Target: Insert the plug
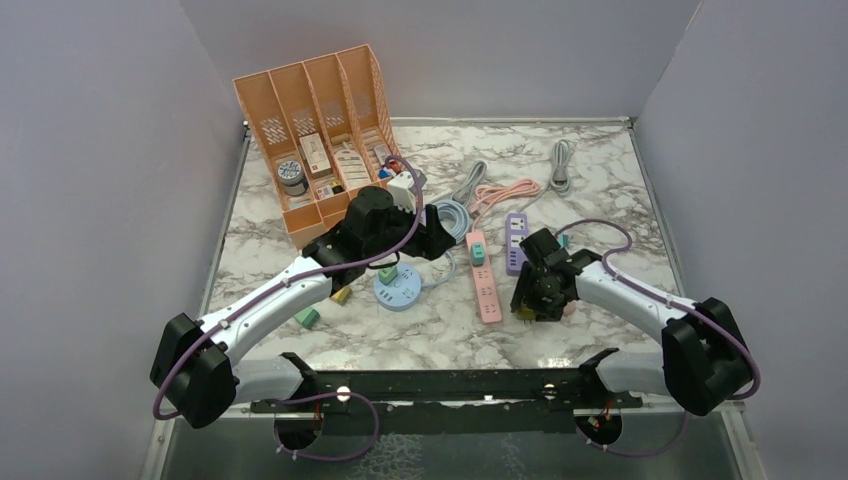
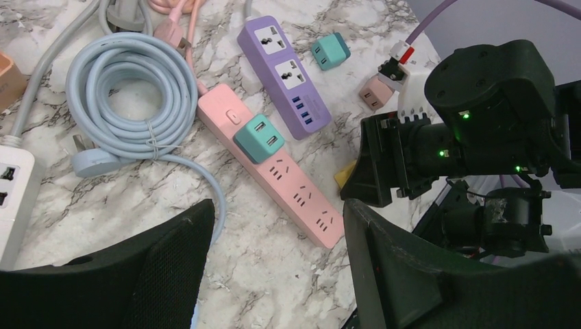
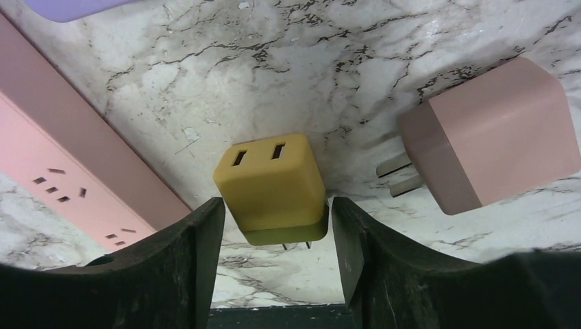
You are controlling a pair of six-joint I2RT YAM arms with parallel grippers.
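A yellow plug (image 3: pixel 270 181) with two USB ports lies on the marble, its prongs pointing toward the near edge of the table. My right gripper (image 3: pixel 277 226) is part open around it, one finger on each side. In the top view the right gripper (image 1: pixel 530 305) sits just right of the near end of the pink power strip (image 1: pixel 484 275). That pink power strip (image 2: pixel 288 181) carries a teal plug (image 2: pixel 259 137) near its switch, and its other sockets are free. My left gripper (image 2: pixel 277 233) hangs open over the table near the strip's far end, with nothing between its fingers.
A pink plug (image 3: pixel 493 137) lies loose right of the yellow one. A purple strip (image 2: pixel 288 75), a loose teal plug (image 2: pixel 330 51), a coiled blue cable (image 2: pixel 130 89) and a white strip (image 2: pixel 10 185) lie around. An orange organizer (image 1: pixel 310 130) stands back left, a round blue socket (image 1: pixel 397 292) in front of it.
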